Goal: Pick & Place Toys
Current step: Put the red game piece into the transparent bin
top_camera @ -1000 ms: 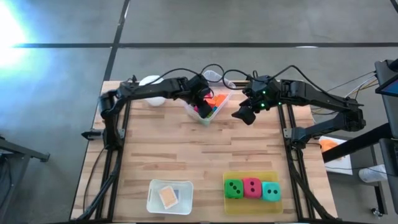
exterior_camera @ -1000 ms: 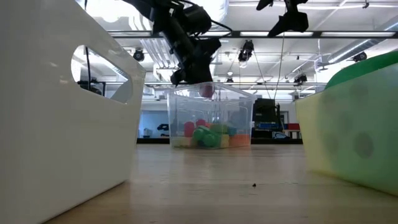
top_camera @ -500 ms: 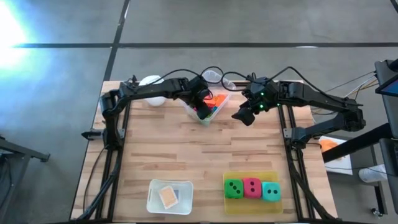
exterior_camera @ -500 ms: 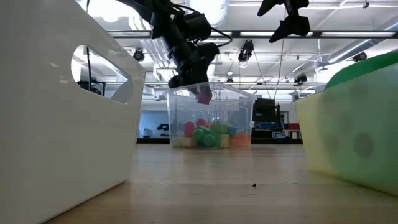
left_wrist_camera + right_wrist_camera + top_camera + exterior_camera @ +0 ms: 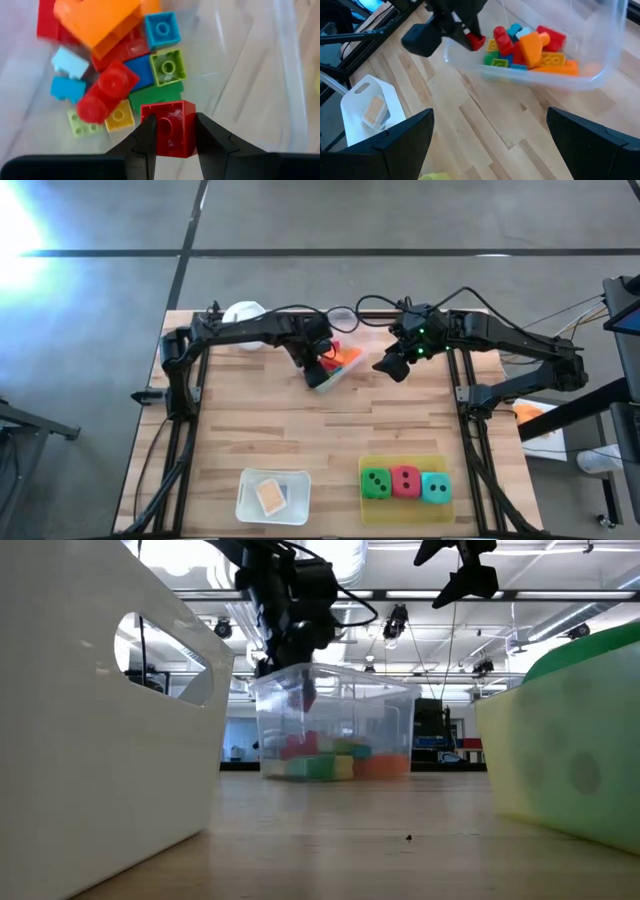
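Left hand (image 5: pixel 171 131) clamped on a red block (image 5: pixel 170 129) above the tub's (image 5: pixel 600 75) loose blocks (image 5: pixel 120 65); right hand (image 5: pixel 392 366), fingers apart, hovers beside.

The left gripper (image 5: pixel 320 362) covers much of the clear tub (image 5: pixel 343 370) from above, so most blocks (image 5: pixel 346 356) underneath can't be counted. In the low view the yellow tray (image 5: pixel 570 755) and white bin (image 5: pixel 100 730) are cropped — edges cut them.
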Controlling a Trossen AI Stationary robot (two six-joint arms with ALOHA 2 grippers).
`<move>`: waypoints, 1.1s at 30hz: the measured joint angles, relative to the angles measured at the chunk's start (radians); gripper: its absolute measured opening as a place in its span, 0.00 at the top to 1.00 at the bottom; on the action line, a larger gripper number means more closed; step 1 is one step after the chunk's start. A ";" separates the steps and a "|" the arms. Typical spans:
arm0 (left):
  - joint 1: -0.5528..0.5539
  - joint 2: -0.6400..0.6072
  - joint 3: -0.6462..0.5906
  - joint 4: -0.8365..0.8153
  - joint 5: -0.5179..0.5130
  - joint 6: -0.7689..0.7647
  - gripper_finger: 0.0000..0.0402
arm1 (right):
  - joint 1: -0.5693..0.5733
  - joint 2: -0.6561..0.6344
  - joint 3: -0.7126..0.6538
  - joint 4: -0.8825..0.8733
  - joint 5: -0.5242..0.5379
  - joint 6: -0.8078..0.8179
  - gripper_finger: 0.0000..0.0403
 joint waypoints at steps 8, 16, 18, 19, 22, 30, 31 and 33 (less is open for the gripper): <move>-0.026 -0.033 0.000 0.034 -0.035 -0.003 0.75 | 0.000 0.000 0.000 -0.001 -0.001 0.000 0.06; -0.026 -0.021 0.006 0.160 -0.066 -0.106 0.75 | 0.000 0.000 0.000 0.001 -0.001 0.000 0.06; -0.026 -0.002 0.006 0.170 -0.073 -0.108 0.75 | 0.000 0.000 0.000 0.002 -0.001 0.000 0.06; -0.026 0.007 0.006 0.172 -0.074 -0.107 0.75 | 0.000 0.000 0.000 0.003 -0.001 0.000 0.06; -0.023 0.019 0.006 0.177 -0.074 -0.077 0.75 | 0.000 0.000 0.000 0.003 -0.001 0.000 0.06; -0.014 0.023 -0.018 0.175 -0.074 -0.102 0.75 | 0.000 -0.001 0.000 0.004 -0.001 0.019 0.06; -0.013 0.023 -0.026 0.173 -0.074 -0.108 0.75 | 0.000 -0.001 0.000 0.004 -0.001 0.019 0.06; -0.013 0.023 -0.044 0.173 -0.074 -0.130 0.75 | 0.000 -0.001 0.000 0.005 -0.002 0.019 0.06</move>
